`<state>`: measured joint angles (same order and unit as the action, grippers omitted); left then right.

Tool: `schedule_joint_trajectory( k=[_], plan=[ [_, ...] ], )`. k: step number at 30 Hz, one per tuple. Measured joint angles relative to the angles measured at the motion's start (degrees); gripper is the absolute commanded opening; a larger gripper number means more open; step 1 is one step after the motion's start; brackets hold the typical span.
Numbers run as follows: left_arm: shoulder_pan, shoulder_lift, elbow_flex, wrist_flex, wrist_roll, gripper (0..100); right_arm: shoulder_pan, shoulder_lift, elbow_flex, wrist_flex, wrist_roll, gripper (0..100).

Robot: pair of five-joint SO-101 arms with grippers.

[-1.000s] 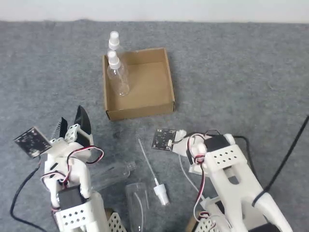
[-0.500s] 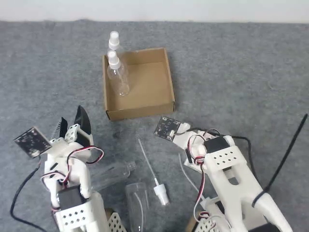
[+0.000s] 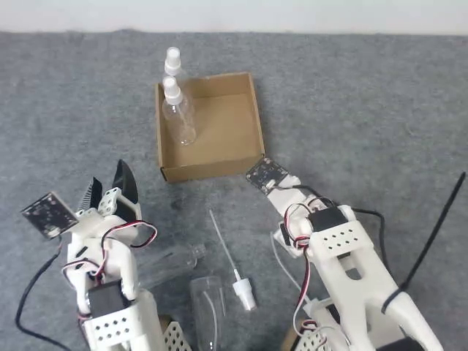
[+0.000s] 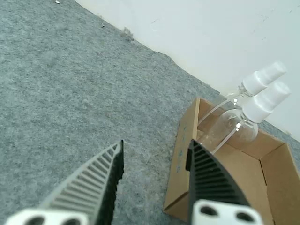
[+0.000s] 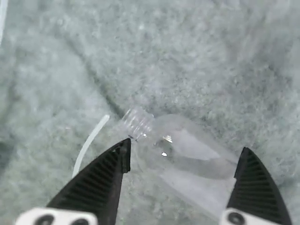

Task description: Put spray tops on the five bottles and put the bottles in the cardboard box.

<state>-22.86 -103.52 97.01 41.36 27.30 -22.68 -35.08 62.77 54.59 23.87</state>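
Observation:
The cardboard box [image 3: 219,139] sits at the middle back of the grey carpet. Two clear bottles with white spray tops [image 3: 178,110] [image 4: 243,110] lean at its far left corner. My left gripper [image 3: 108,175] [image 4: 155,144] hangs open above bare carpet, short of the box [image 4: 185,154]. My right gripper [image 5: 185,146] is open, its jaws on either side of a clear uncapped bottle [image 5: 187,152] lying on the carpet. Two more bottles [image 3: 172,262] [image 3: 207,311] lie between the arms, one uncapped and the nearer one with a spray top's tube inside. A loose spray top [image 3: 243,289] with a long tube lies beside them.
Another thin white tube [image 3: 281,259] [image 5: 89,140] lies by the right arm. A black cable [image 3: 439,227] runs along the right edge. A white wall [image 4: 211,33] borders the carpet behind the box.
The right arm's wrist has swung away from its base toward the box's near right corner. The left arm has kept still.

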Motion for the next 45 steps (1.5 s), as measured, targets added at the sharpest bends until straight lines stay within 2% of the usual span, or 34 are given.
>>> schedule_joint_trajectory(
  k=[4, 12, 18, 24, 37, 39, 45],
  plan=[
    [0.0, 0.0, 0.0, 0.0, 0.0, 21, 0.09, 5.36, -2.37, -0.26, -1.85, 29.2],
    [0.0, 0.0, 0.0, 0.0, -0.18, 21, 0.09, 22.15, -12.22, 3.08, -0.53, 29.2],
    [0.0, 0.0, 0.0, 0.0, -0.18, 21, 0.09, 25.41, -18.55, 9.41, 6.77, 29.2],
    [0.0, 0.0, 0.0, 0.0, -0.18, 21, 0.09, 25.41, -19.08, 11.52, 15.47, 29.2],
    [0.0, 0.0, 0.0, 0.0, -0.18, 21, 4.31, 25.41, -19.08, 11.87, 24.26, 28.8],
    [0.0, 0.0, 0.0, 0.0, -0.18, 21, 4.57, 25.41, -19.08, 11.87, 24.26, 27.1],
    [0.0, 0.0, 0.0, 0.0, -0.18, 21, 4.66, 25.41, -19.08, 11.87, 24.26, 12.8]
  ],
)
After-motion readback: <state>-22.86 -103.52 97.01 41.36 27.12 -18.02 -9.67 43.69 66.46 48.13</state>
